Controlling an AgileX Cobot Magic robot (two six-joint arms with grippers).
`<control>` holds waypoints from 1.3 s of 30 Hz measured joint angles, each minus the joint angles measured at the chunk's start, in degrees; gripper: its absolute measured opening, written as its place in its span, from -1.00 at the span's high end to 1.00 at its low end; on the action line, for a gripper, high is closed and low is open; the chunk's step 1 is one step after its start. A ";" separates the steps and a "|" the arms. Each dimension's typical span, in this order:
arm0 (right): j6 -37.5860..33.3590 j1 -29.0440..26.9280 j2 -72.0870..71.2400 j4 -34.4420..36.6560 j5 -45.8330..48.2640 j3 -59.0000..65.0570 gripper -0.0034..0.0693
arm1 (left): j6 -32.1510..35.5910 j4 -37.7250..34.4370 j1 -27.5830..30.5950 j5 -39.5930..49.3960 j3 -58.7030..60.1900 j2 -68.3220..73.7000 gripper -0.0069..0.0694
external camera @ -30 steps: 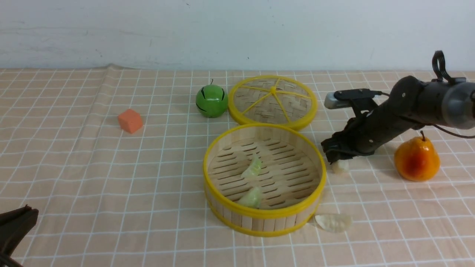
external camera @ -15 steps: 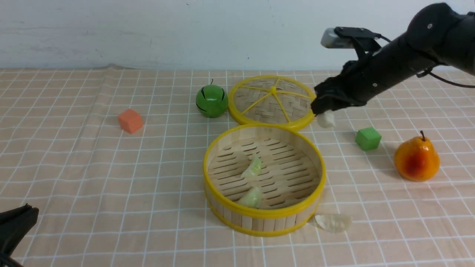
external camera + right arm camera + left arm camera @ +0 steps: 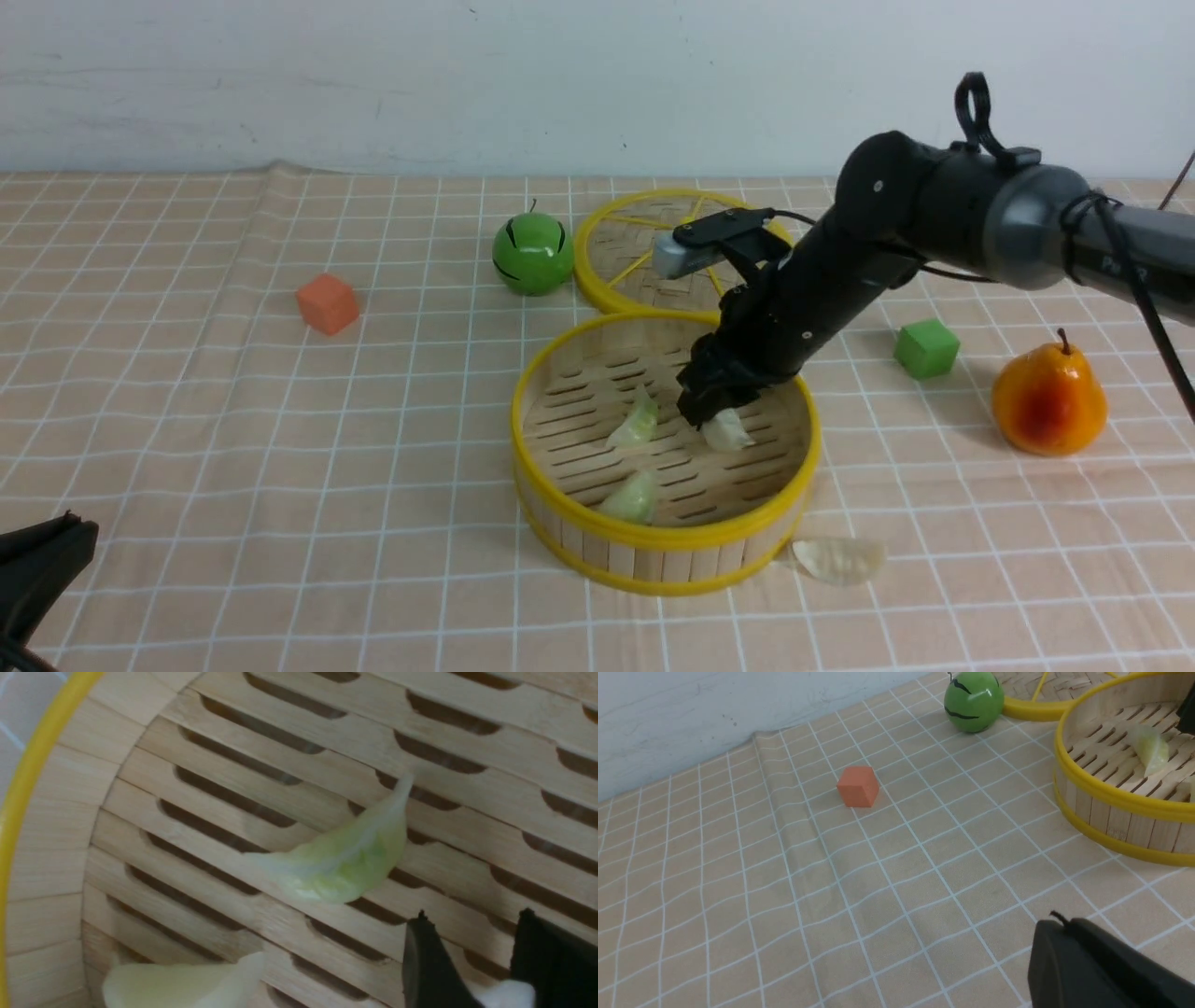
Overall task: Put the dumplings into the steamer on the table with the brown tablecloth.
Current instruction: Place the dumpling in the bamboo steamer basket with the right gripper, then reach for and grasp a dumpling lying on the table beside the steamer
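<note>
The round bamboo steamer [image 3: 653, 560] stands mid-table on the brown tablecloth [image 3: 233, 420]. Two pale green dumplings [image 3: 637, 422] [image 3: 633, 497] lie on its slatted floor. My right gripper [image 3: 709, 411] reaches down inside the steamer, shut on a creamy white dumpling [image 3: 728, 433] that hangs just over the slats. In the right wrist view that white dumpling [image 3: 507, 995] shows between the black fingers [image 3: 430, 961], close to a green dumpling [image 3: 345, 858]. Another white dumpling [image 3: 840, 560] lies on the cloth by the steamer's front right. My left gripper [image 3: 47, 551] rests shut at the near left corner.
The flat woven lid [image 3: 616, 245] lies behind the steamer, with a green ball-like fruit [image 3: 532, 254] to its left. An orange cube [image 3: 328, 303] sits further left. A green cube [image 3: 925, 348] and an orange pear [image 3: 1048, 399] are to the right of the steamer.
My right gripper lifted the white dumpling off the cloth right of the steamer, swung it up and to the left, then lowered it into the steamer. The left arm stayed still.
</note>
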 joint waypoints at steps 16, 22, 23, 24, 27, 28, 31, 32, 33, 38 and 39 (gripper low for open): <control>6.83 -2.06 -6.48 -2.60 16.55 -5.06 -0.48 | -0.05 1.33 0.00 -0.06 0.00 0.00 0.86; 8.61 -5.14 -16.23 -7.66 19.73 -0.92 -0.48 | -0.05 1.15 0.00 -0.18 0.00 0.00 0.86; 9.01 -5.37 -17.02 -7.87 19.73 1.82 -0.48 | -0.05 1.15 0.00 -0.43 0.00 0.00 0.86; 9.15 -5.42 -17.38 -7.94 19.76 5.02 -0.48 | -0.05 1.15 0.00 -0.67 0.00 0.00 0.86; 8.94 -5.37 -17.38 -8.12 19.05 14.25 -0.48 | -0.55 1.15 0.00 -1.37 0.00 0.00 0.86; 8.51 -5.37 -17.18 -8.12 17.41 17.59 -0.48 | -0.90 1.15 0.00 -1.52 0.00 0.00 0.86; 6.35 -5.37 -16.53 -7.52 8.62 24.16 -0.48 | -1.16 1.15 0.00 -1.65 0.00 0.00 0.86; 6.35 -5.37 -16.45 -7.43 7.96 24.43 -0.48 | -1.16 1.15 0.00 -1.65 0.00 0.00 0.86; 5.01 -5.37 -16.01 -6.77 2.93 26.14 -0.48 | -1.27 1.15 0.00 -1.65 0.00 0.00 0.86; 4.06 -5.37 -13.82 -3.66 -0.22 26.81 -0.43 | -1.34 1.15 0.00 -1.65 0.00 0.00 0.86; 3.96 -5.37 -13.20 -3.08 -0.22 26.88 -0.41 | -1.34 1.15 0.00 -1.65 0.00 0.00 0.86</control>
